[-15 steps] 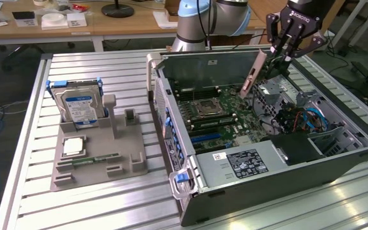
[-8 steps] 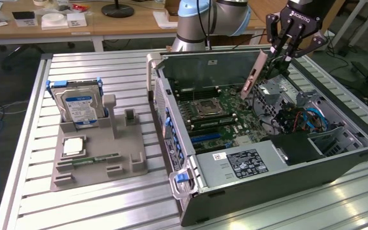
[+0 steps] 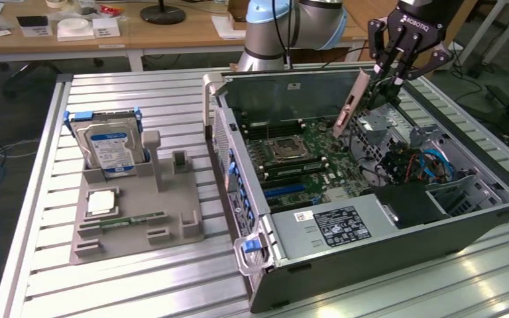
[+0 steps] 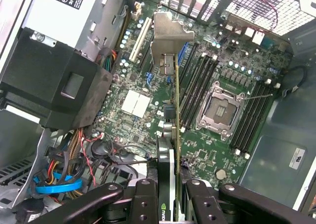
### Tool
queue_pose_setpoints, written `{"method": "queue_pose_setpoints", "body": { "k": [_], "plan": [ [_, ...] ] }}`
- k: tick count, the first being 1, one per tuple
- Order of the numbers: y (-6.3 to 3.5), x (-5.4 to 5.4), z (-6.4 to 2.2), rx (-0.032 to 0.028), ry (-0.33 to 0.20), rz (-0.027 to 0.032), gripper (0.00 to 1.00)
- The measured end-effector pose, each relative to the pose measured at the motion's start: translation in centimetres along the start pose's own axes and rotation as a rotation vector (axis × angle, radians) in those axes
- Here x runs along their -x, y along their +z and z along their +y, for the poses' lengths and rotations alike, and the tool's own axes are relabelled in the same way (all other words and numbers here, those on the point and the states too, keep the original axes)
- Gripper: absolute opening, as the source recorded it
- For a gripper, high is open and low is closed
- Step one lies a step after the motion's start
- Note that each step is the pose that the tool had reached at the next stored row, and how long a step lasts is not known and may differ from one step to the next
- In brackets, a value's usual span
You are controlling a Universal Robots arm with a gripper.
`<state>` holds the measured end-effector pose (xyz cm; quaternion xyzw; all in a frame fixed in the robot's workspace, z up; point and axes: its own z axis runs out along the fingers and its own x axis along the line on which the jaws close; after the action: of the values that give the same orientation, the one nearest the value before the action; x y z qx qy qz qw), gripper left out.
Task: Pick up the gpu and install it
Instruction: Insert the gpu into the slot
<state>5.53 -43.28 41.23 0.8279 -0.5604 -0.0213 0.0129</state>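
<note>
Open computer case lying on its side on a slatted metal table, with the arm's gripper above its far end. We see the two fingers pinching the graphics card by its upper edge, one pad pressed on each flat face. In the exterior view the card hangs tilted, pinkish-brown face toward the camera, and its lower end reaches into the case opening near the rear wall. In the wrist view we look down along the card edge-on: it runs as a thin line over the motherboard, between a white expansion slot on one side and the row of black memory slots on the other, with its metal bracket at the far end. We cannot tell whether its lower edge touches the board. The empty processor socket lies just beyond the memory slots. A labelled power supply and a black shroud fill the near end of the case. At the exterior view's left, well apart from the case, a grey holder tray carries an upright hard drive with a blue label.
</note>
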Motion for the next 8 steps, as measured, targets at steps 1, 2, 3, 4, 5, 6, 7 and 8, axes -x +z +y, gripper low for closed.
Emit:
{"method": "queue_pose_setpoints", "body": {
  "k": [1, 2, 3, 4, 5, 6, 7, 8],
  "plan": [
    [0.0, 0.0, 0.0, -0.0001, 0.006, -0.0002, 0.26],
    [0.01, 0.0, 0.0, -0.0003, 0.017, -0.0006, 0.26],
    [0.02, 0.01, 0.0, -0.0006, 0.03, -0.0013, 0.26],
    [0.04, 0.01, 0.01, -0.0009, 0.044, -0.0019, 0.26],
    [0.05, 0.01, 0.02, -0.0012, 0.058, -0.0027, 0.26],
    [0.06, 0.01, 0.02, -0.0015, 0.072, -0.0033, 0.26],
    [0.07, 0.01, 0.03, -0.0018, 0.084, -0.0039, 0.26],
    [0.09, 0.02, 0.03, -0.0022, 0.096, -0.0045, 0.26]
  ]
}}
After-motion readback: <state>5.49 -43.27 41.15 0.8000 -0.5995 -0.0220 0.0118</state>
